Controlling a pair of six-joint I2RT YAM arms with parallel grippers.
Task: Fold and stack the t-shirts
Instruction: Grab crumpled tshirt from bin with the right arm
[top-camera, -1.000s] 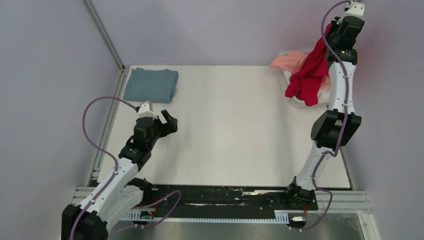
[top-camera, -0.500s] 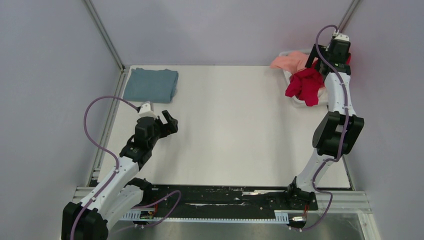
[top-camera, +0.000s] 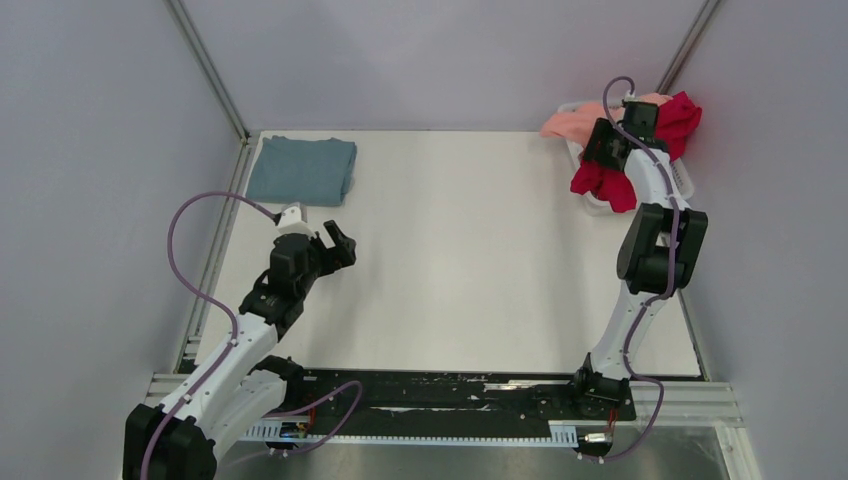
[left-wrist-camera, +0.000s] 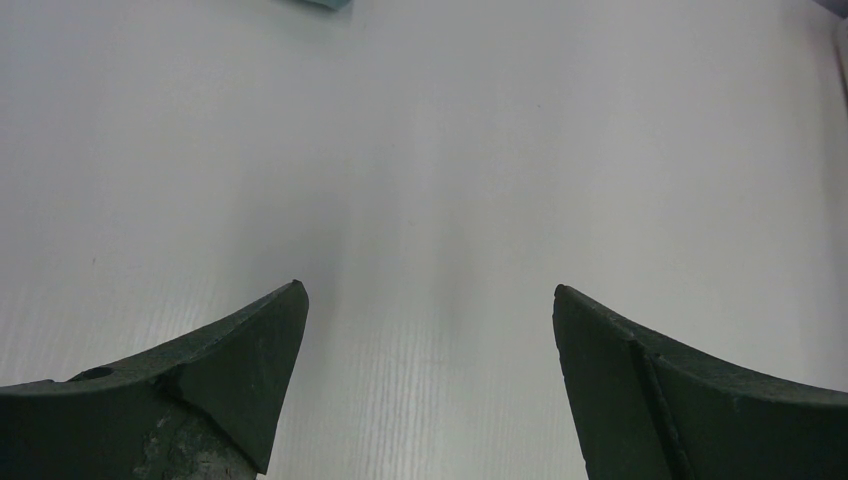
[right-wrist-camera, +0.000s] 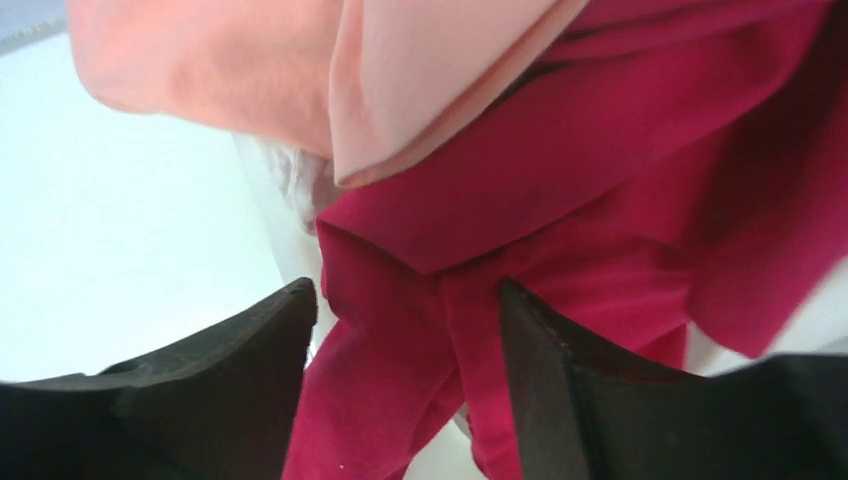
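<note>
A crimson red t-shirt lies crumpled over the white basket at the far right, beside a salmon pink t-shirt. My right gripper hovers low over them. In the right wrist view its jaws stand apart with red cloth lying between and beyond them, and pink cloth above. A dusty blue-grey t-shirt lies folded at the far left. My left gripper is open and empty over bare table. Some whitish cloth peeks out under the pink shirt.
The enclosure's grey walls and metal posts stand close behind the basket and along the left edge. The white table surface runs between the folded shirt and the basket. A black rail carries the arm bases at the near edge.
My right gripper came down from high above the basket, where it held the red shirt hanging. The shirt now lies slumped on the basket. The left arm has not moved.
</note>
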